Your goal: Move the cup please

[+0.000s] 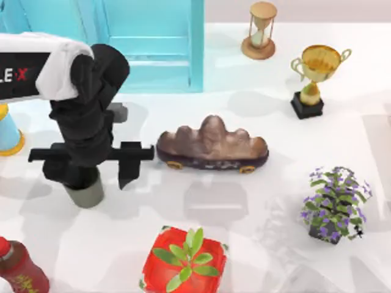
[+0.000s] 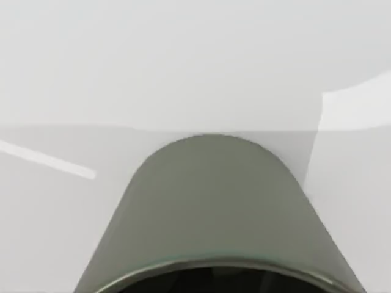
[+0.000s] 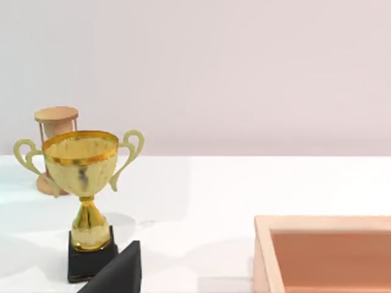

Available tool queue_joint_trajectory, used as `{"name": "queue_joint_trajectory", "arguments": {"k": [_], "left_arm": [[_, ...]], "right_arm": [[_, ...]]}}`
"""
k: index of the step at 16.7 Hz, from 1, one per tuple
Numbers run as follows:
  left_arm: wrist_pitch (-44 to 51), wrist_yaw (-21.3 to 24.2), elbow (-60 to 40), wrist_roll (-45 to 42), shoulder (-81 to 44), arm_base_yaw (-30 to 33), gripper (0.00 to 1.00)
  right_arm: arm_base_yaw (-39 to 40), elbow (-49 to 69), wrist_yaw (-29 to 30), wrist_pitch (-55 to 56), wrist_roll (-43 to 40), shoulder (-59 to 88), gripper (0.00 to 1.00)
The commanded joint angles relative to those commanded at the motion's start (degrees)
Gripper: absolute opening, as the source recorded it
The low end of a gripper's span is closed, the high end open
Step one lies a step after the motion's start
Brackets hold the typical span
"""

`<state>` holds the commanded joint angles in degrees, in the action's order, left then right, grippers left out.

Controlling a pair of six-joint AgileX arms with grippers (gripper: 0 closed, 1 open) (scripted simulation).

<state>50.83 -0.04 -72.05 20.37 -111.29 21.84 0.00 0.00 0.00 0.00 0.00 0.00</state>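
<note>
The left gripper [image 1: 81, 177] is right down over the cup [image 1: 87, 194] at the worktop's [image 1: 256, 201] left, beside the rock ornament [image 1: 212, 145]. Whether its jaws grip the cup can't be told. Its wrist view looks along the cup's [image 2: 214, 207] olive-grey wall.

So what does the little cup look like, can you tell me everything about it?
The cup is small, plain and olive-grey, with no handle. It is round like a tube, its wall smooth and matte, and in the left wrist view its inside looks dark beyond a thin rim. It stands upright on the white table, toward the left side, in front of the blue cabinet. The left hand sits right over it, covering its top, so whether it grips the cup cannot be told.
</note>
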Motion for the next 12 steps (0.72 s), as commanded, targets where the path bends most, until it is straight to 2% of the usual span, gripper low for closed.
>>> {"name": "queue_joint_trajectory", "arguments": {"k": [6,12], "left_arm": [[0.0,0.0,0.0,0.0,0.0,0.0,0.02],[0.0,0.0,0.0,0.0,0.0,0.0,0.0]], "right_arm": [[0.0,0.0,0.0,0.0,0.0,0.0,1.0],[0.0,0.0,0.0,0.0,0.0,0.0,1.0]]}}
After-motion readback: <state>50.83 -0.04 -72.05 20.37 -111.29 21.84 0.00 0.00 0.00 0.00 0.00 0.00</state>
